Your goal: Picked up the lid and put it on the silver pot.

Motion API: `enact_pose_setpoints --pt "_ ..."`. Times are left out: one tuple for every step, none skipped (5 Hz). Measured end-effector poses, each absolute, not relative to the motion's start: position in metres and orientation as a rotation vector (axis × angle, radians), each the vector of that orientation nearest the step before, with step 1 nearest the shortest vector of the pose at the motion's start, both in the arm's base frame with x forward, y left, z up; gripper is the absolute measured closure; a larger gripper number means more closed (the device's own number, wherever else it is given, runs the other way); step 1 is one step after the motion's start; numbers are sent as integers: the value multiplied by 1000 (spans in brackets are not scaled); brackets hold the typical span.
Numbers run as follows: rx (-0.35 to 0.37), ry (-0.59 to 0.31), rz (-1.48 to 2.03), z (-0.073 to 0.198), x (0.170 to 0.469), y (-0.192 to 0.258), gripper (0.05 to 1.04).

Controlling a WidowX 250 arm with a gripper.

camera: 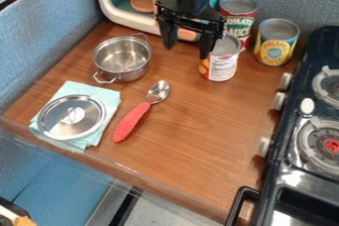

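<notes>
My pincer [188, 50] hangs over the back part of the wooden counter [192, 136], its two fingers pointing down and spread wide apart, with nothing gripped between them. The lid [88, 122] is well apart from me, toward the near left corner in the camera view. It lies flat, its knob facing up, on a folded pale turquoise cloth [102, 99] whose edges stick out around it. Between the lid and me, a little farther back than the lid, stands the silver pot [126, 74], upright and uncovered, so that I can see down to its bare bottom; it has a wire loop on either side. The pot is much nearer to my fingers than the lid is.

Just beside my fingers, on the stove side, is a short can with a white label [220, 68]. One finger overlaps its top edge in this slanted view, and I can't fairly say whether the two touch or whether I am only hanging above or in front of it. Behind that can is a red-labelled can [238, 22], and next to it, toward the stove [268, 158], a yellow-labelled can [275, 44]. A spoon with a red handle [132, 122] lies slantwise near the cloth, its bowl pointing toward the back. Behind me is a white toy appliance [126, 18] with peach parts.
</notes>
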State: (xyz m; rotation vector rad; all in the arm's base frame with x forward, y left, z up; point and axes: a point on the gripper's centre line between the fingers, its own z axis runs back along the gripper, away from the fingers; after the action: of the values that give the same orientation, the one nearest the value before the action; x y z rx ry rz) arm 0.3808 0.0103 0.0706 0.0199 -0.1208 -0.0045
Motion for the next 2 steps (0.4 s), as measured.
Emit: enact_pose_setpoints --pt "16 -83 -3 56 377 10 84" --pt "5 -44 26 42 358 21 83"
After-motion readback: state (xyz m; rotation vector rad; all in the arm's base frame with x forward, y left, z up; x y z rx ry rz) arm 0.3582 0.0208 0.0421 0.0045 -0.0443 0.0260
